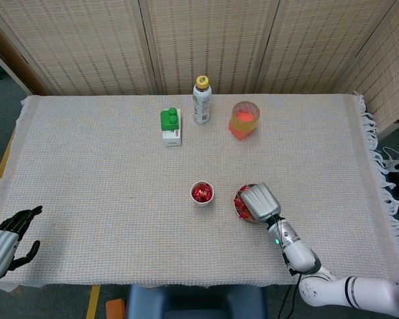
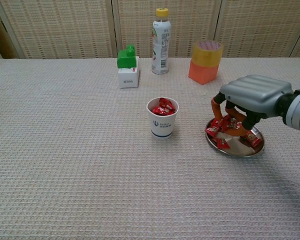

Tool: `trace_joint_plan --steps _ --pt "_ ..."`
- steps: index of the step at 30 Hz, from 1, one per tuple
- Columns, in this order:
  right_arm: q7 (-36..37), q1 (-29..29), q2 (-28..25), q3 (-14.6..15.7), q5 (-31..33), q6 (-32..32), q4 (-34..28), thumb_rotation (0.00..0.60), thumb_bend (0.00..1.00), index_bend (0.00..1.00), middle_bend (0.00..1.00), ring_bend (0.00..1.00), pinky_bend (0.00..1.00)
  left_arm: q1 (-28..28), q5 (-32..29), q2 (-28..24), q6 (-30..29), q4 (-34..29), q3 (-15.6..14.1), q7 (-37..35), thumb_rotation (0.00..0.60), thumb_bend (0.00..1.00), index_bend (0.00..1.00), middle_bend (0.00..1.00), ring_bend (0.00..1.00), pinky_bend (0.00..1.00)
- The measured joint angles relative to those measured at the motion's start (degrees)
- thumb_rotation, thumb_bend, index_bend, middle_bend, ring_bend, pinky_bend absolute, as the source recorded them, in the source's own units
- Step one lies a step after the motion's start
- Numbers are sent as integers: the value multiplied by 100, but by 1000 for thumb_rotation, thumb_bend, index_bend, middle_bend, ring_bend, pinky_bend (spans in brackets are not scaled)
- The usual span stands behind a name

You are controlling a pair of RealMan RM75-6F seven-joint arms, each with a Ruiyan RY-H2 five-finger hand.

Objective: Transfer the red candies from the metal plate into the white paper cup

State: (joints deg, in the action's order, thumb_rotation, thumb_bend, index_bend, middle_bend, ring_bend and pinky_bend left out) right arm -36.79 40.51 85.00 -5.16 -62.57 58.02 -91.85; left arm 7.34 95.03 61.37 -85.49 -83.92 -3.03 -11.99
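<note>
The white paper cup (image 2: 162,119) (image 1: 201,193) stands mid-table with red candies heaped in it. To its right lies the metal plate (image 2: 238,153) (image 1: 240,208), with loose red candies (image 2: 213,131) on it. My right hand (image 2: 252,96) (image 1: 259,201) hovers just above the plate, its fingers curled down around a red candy (image 2: 233,123). In the head view this hand covers most of the plate. My left hand (image 1: 4,242) hovers at the table's near left corner, fingers apart, holding nothing.
Along the back stand a green-and-white box (image 2: 127,69) (image 1: 170,127), a yellow-capped bottle (image 2: 161,41) (image 1: 201,100) and an orange block with a roll of tape on top. A woven cloth covers the table, fringed at its right edge (image 1: 379,166).
</note>
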Motion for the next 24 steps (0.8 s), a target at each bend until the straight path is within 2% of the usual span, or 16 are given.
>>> trace_joint_plan --steps 8,13,19,22,24 --pt "148 476 226 -637 287 -113 -243 600 288 573 801 840 1000 -5 -18 -15 -14 3 8 -49 600 469 0 148 127 265" --pt "3 760 670 -775 557 -168 -13 600 288 569 802 840 1000 -8 -20 -39 -32 29 12 -150 600 470 0 151 126 265" --pt "-104 985 1071 -835 773 -190 434 600 288 508 802 840 1000 -23 -8 -59 -79 66 11 -249 600 470 0 153 127 265" --pt "-97 1069 1176 -851 878 -229 571 600 287 449 802 836 1000 -28 -3 -68 -96 79 12 -291 600 469 0 153 127 266" --pt "-93 1116 1192 -855 922 -271 594 600 286 374 802 830 1000 -33 7 -72 -111 84 10 -306 600 470 0 153 127 266"
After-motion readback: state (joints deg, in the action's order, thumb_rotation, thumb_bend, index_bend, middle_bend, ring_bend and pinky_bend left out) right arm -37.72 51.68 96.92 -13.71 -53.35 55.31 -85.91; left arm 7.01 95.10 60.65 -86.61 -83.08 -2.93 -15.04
